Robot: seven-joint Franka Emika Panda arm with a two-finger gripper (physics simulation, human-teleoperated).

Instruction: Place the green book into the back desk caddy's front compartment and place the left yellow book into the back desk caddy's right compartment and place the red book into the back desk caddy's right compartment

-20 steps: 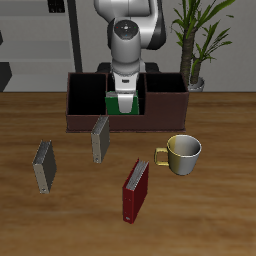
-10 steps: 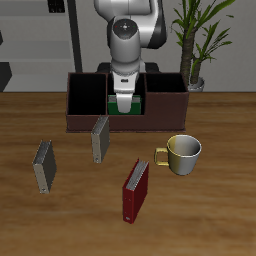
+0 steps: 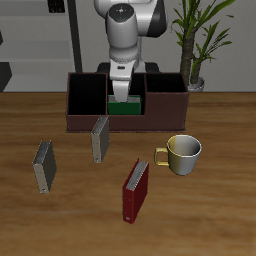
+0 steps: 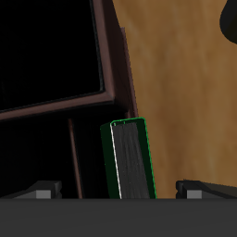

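Note:
The green book (image 3: 125, 105) stands in the small middle front compartment (image 3: 127, 111) of the dark reddish-brown back desk caddy (image 3: 88, 122). It also shows in the wrist view (image 4: 130, 159), upright with its dark page edges showing. My gripper (image 3: 121, 90) hangs just above the book, open and empty, its fingers (image 4: 199, 188) spread well apart on either side. The left yellow book (image 3: 100, 138), grey-tan, stands on the table in front of the caddy. The red book (image 3: 135, 190) stands nearer the table's front edge. The caddy's right compartment (image 3: 166, 101) is a large end section.
A darker grey twin book (image 3: 43, 165) stands apart from the other books. A yellow-and-grey mug (image 3: 184, 153) sits beside the red book. A potted plant (image 3: 196, 40) stands behind the caddy's end.
My gripper has risen straight up off the green book. The book stays standing in the caddy's middle section. Nothing else has moved.

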